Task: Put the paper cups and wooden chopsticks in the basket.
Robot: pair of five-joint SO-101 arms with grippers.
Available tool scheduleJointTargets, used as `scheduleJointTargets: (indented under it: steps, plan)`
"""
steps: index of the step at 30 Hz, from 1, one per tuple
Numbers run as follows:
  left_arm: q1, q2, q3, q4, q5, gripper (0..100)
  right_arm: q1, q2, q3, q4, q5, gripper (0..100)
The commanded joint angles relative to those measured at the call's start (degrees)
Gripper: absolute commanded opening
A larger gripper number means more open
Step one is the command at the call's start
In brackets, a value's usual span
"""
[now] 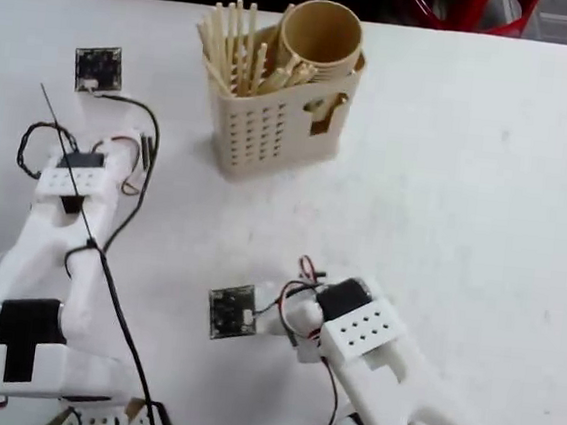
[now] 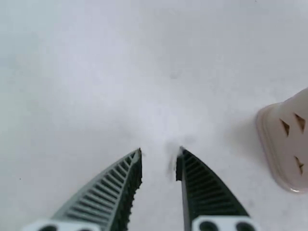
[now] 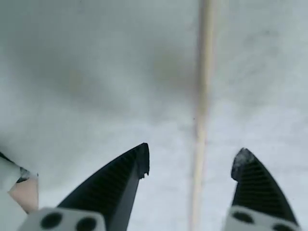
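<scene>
White tabletop [image 1: 486, 192] runs under everything when seen from above. Toward its far side stands the cream perforated plastic basket [image 1: 271, 136], which holds a bundle of pale wooden chopsticks [image 1: 235, 42] standing on end and a nested stack of tan paper cups [image 1: 321, 35] beside them. The white left arm [image 1: 61, 231] lies off to one side of the basket. The white right arm [image 1: 371, 347] sits nearer the front edge, well apart from it.

From the left wrist, the left gripper [image 2: 160, 154] hangs low over the table, its dark ribbed fingers a narrow way apart with nothing between them. The basket [image 2: 286, 144] stands near, off to one side.

From the right wrist, the right gripper [image 3: 192, 156] has its fingers spread wide, straddling one loose pale wooden chopstick [image 3: 204, 72] that lies flat on the table, nearer one finger than the other.

That stick looks to be what is left to collect. To do it well, I'd centre the fingers on it, come down until the tips meet the table and close firmly across the thin shaft — it could roll or slip out — then lift and tip it upright before lowering it among the others.

No print or label that I can read anywhere.
</scene>
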Motion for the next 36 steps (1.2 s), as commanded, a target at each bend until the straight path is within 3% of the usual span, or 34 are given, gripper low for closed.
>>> scheduleJointTargets:
  steps: [1,5,22,30,36]
  plan:
    - [-0.13,-2.15,-0.26,-1.14,-0.35,13,0.66,-1.27,1.41,-4.09,1.14,22.6]
    - [-0.13,-2.15,-0.26,-1.14,-0.35,13,0.92,-1.27,4.13,-6.73,4.31,25.4]
    - [-0.04,-2.15,-0.26,-1.14,-0.26,13,1.45,-0.84,7.47,-13.76,4.31,25.8]
    - [-0.04,-2.15,-0.26,-1.05,-0.26,13,1.45,14.29,-1.58,-14.2,0.18,25.7]
    - [-0.04,-2.15,-0.26,-1.05,-0.26,13,1.19,24.13,-6.77,-14.37,-0.26,13.1]
